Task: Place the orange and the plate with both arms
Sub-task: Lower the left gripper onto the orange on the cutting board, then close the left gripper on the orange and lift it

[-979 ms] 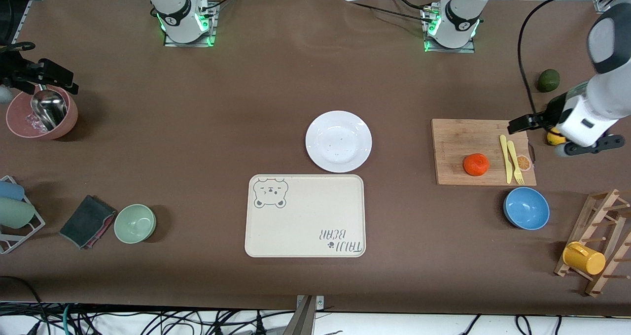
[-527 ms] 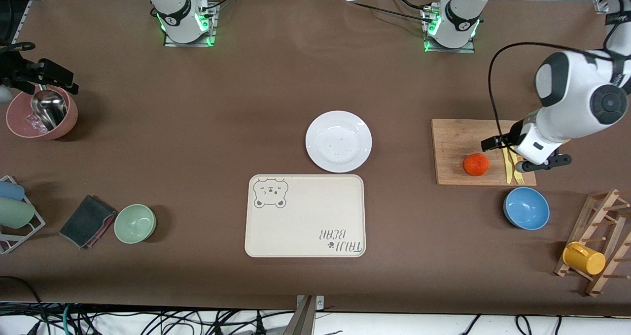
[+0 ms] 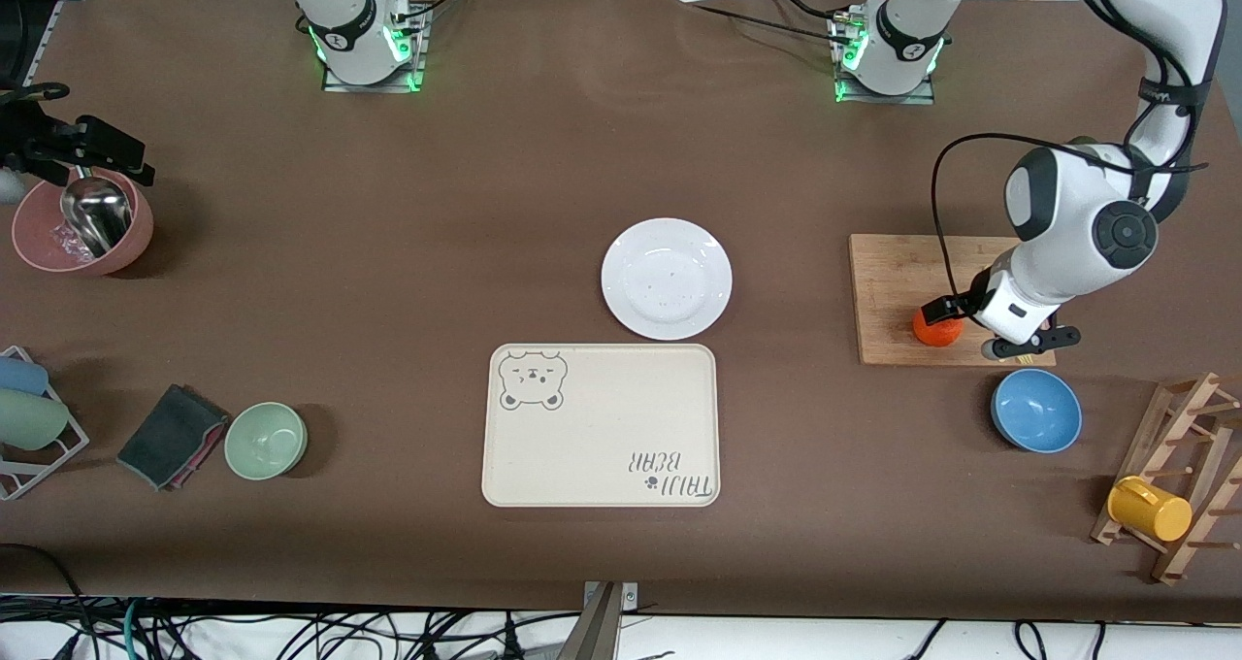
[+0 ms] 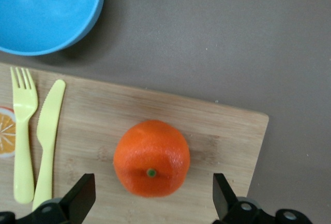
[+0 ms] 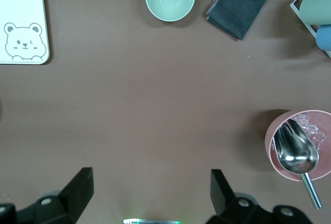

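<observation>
The orange [image 4: 151,158] lies on a wooden cutting board [image 3: 893,277] toward the left arm's end of the table. It is partly hidden under my left hand in the front view [image 3: 930,334]. My left gripper [image 4: 152,195] hangs open just over the orange, one finger on each side, not touching it; in the front view the left gripper [image 3: 961,326] is over the board's nearer edge. The white plate [image 3: 666,279] rests mid-table, empty. My right gripper [image 5: 151,189] waits open, high over the table by its base, at the left edge of the front view.
A cream bear-print tray [image 3: 600,425] lies just nearer the camera than the plate. A yellow fork [image 4: 23,141] and knife [image 4: 47,136] lie on the board beside the orange. A blue bowl [image 3: 1035,410] sits near the board. A green bowl [image 3: 265,439], dark cloth [image 3: 170,435], pink bowl [image 3: 39,243] and mug rack [image 3: 1164,485] line the table's ends.
The left arm has swung in from the table's end, across the cutting board, until its open gripper is over the orange. Nothing else has moved.
</observation>
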Motion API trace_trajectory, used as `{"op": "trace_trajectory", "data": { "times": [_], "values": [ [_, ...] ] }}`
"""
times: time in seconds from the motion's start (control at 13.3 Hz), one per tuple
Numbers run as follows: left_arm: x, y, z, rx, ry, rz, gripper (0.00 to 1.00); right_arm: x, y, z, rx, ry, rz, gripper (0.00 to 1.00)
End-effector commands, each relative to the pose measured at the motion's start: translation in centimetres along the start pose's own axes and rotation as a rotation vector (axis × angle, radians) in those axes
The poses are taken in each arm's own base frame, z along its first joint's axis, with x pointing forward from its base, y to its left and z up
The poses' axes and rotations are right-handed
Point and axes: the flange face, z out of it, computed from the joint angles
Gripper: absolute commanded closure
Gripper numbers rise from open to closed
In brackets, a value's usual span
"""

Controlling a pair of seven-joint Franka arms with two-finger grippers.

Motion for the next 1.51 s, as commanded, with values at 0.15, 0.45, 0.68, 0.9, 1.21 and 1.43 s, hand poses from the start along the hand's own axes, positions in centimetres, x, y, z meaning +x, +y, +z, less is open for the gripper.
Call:
{"op": "trace_trajectory", "data": {
  "times": [0.15, 0.45, 0.68, 0.9, 1.21, 1.43],
  "values": [
    [0.5, 0.0, 2.5, 0.011, 0.023, 0.015, 0.0, -0.3, 0.0, -0.2, 0.007, 0.004, -0.013, 0.0],
    [0.3, -0.6, 4.8, 0.014, 0.022, 0.003, 0.03, -0.3, -0.1, -0.2, 0.007, -0.001, -0.015, 0.0],
    [0.1, -0.5, 4.8, 0.015, 0.013, 0.001, 0.83, -0.3, -0.1, -0.2, 0.008, -0.001, -0.013, 0.0],
    [0.2, 0.3, 2.3, 0.012, 0.021, 0.02, 1.0, -0.3, -0.1, -0.2, 0.008, -0.002, -0.015, 0.0],
    [-0.7, 7.3, -2.1, -0.04, 0.065, 0.102, 1.0, -0.3, -0.1, -0.2, 0.008, -0.002, -0.015, 0.0],
    [-3.7, 15.9, -3.2, -0.102, 0.062, 0.13, 1.0, -0.4, -0.1, -0.2, 0.008, -0.004, -0.015, 0.0]
  ]
}}
